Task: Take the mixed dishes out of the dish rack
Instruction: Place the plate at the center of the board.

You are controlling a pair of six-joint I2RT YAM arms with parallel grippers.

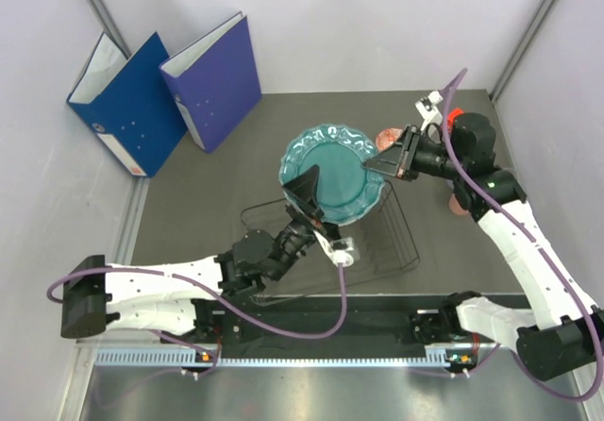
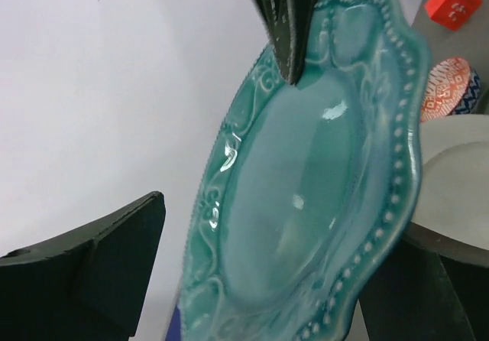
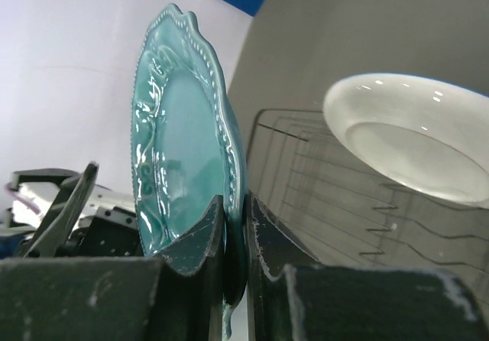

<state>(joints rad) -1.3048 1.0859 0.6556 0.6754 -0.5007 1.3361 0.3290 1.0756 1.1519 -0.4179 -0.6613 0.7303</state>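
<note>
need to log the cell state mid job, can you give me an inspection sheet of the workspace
surface: dark grey table, no damage seen
job's things: teal plate held up over the dish rack, which holds a white plate; red-patterned bowl on the table beyond the rack
clutter: blue binders standing at the far left; small red block
grippers: right gripper jaws shut on the teal plate's rim; left gripper jaws open, one on each side of the plate
cables: purple cables run along both arms, no snag seen
surroundings: pale walls on the visible sides
</note>
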